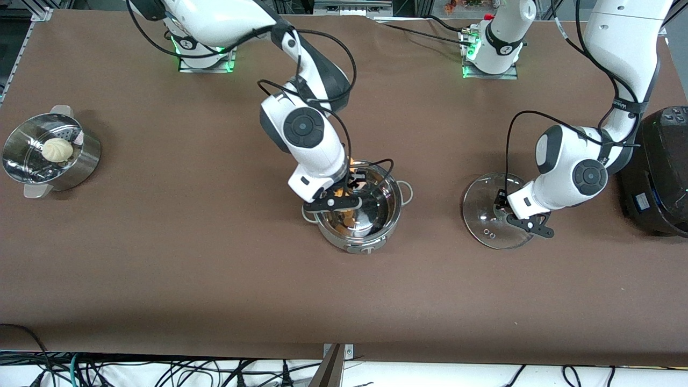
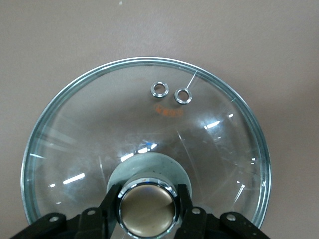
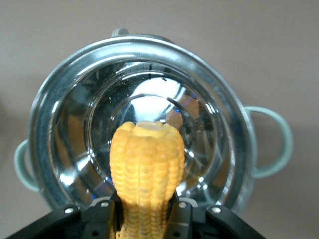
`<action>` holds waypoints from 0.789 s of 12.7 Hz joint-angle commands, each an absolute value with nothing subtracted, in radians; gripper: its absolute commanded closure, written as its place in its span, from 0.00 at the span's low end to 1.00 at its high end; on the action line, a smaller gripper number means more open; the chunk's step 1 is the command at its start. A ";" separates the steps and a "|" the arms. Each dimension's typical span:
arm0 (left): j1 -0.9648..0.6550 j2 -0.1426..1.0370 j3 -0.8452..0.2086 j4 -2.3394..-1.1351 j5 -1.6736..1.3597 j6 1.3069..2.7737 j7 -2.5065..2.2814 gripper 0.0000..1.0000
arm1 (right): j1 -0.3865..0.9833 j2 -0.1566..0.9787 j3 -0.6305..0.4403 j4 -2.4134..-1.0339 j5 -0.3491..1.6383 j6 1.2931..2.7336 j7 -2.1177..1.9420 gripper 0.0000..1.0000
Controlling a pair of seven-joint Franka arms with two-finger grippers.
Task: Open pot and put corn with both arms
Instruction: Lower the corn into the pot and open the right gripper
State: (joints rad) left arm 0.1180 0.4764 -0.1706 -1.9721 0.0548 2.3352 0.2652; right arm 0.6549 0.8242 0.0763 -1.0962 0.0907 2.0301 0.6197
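The steel pot point(image 1: 386, 214) stands open in the middle of the table; it also shows in the right wrist view point(image 3: 65, 84). My right gripper point(image 1: 352, 185) is over the pot's mouth, shut on the orange-yellow corn point(image 3: 147, 159), which hangs tip-down above the empty pot bottom. The glass lid point(image 1: 482, 210) lies low at the table, beside the pot toward the left arm's end. My left gripper point(image 1: 518, 212) is shut on the lid's silver knob point(image 2: 147, 209), with a finger on each side. The lid point(image 2: 149, 114) fills the left wrist view.
A perforated steamer basket point(image 1: 80, 161) with a white bun point(image 1: 57, 149) stands at the right arm's end of the table. A large black cooker point(image 1: 658, 172) stands at the left arm's end, close to the left arm's wrist.
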 commanded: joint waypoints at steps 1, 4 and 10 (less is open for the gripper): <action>0.129 0.477 -0.181 -1.977 0.048 2.342 0.296 0.82 | 0.669 0.897 0.067 -1.040 0.103 2.077 0.632 1.00; 0.130 0.476 -0.181 -1.973 0.046 2.332 0.296 0.00 | 0.686 0.917 0.066 -1.040 0.101 2.095 0.666 0.68; 0.118 0.321 -0.204 -1.906 0.034 2.111 0.279 0.00 | 0.681 0.850 0.045 -1.039 0.084 1.999 0.658 0.00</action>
